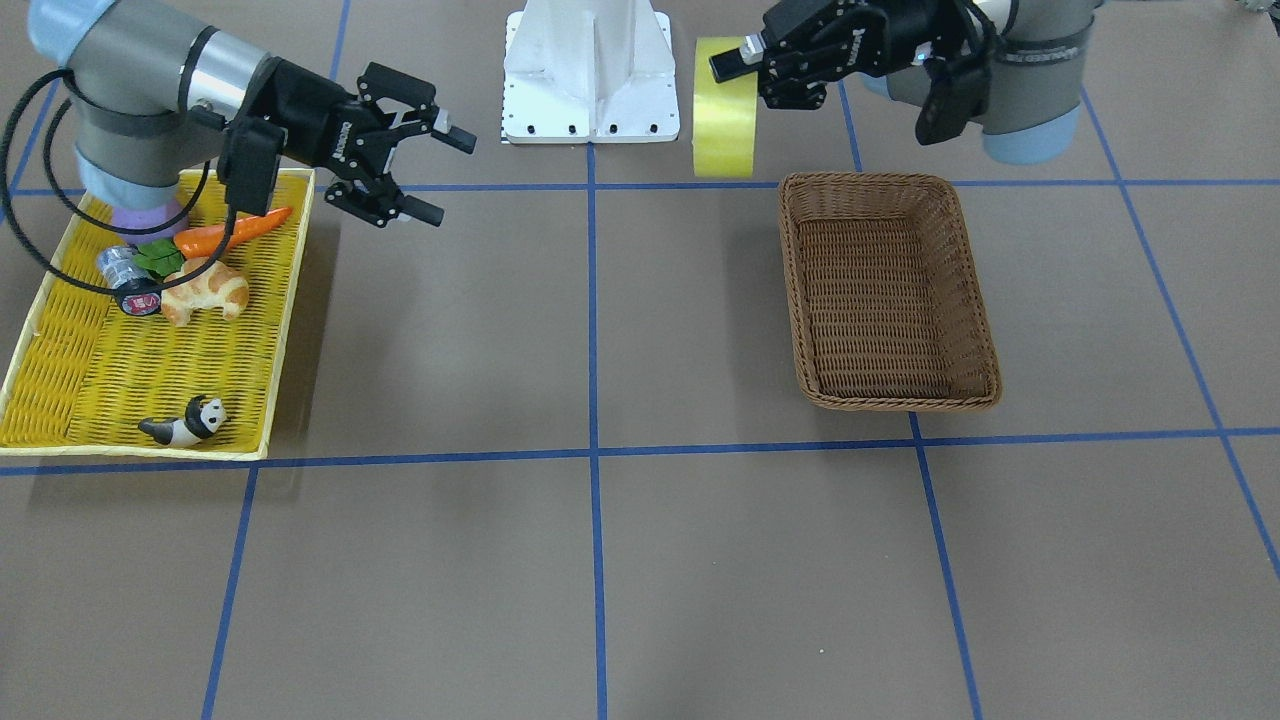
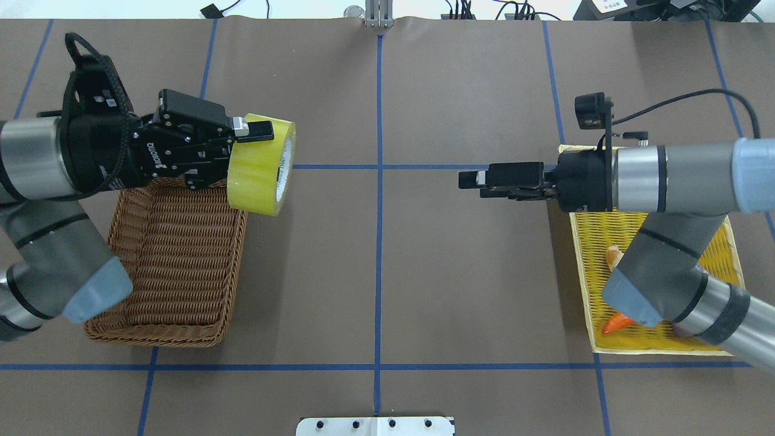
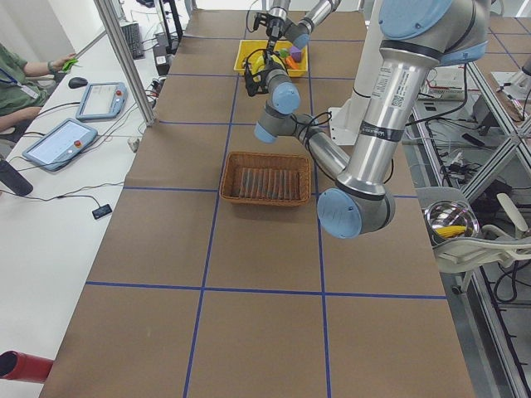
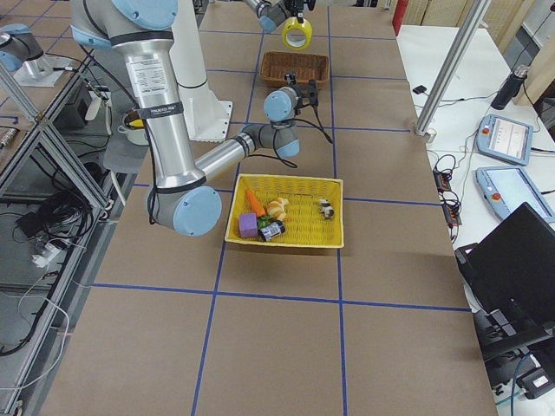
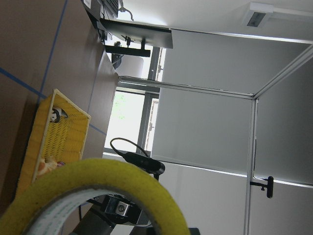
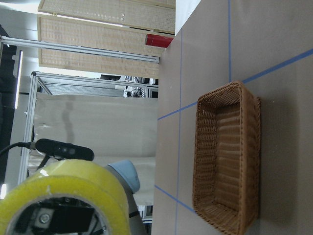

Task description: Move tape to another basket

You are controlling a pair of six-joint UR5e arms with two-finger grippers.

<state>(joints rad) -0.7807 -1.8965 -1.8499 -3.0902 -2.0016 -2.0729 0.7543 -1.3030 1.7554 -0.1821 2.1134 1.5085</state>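
**Tape in the air, not over the basket – early drop = runaway roll**

The left claw (image 2: pixel 248 138) is clamped on the tape (image 2: pixel 261 163), pinching the roll's wall near its top. One finger lies across the outside. The other I can't make out, prob. inside the core. The roll hangs on edge, lifted off the table (image 1: pixel 700 330), near the basket (image 1: pixel 795 290) corner on the side toward the table's middle. The views disagree on whether it overlaps the rim. My read: beside or at the corner, not over the inside.

Risks from here:
- Let go now and the tape likely hits the rim or bare table. On edge, it would roll off, poss. out of reach.
- Grip is on one spot of the wall w/ most of the roll hanging below. A quick swing could make it pivot or slip.
- The basket looks light. A low pass by claw or roll could clip the rim and shove or tip it.
- A drop from high up could mean a bounce out. Basket is deep, so less likely.

The right claw (image 1: pixel 440 172) has its fingers apart, holds nothing, sits just past the yellow tray (image 1: pixel 285 340) edge, well apart from the tape. No clash expected.
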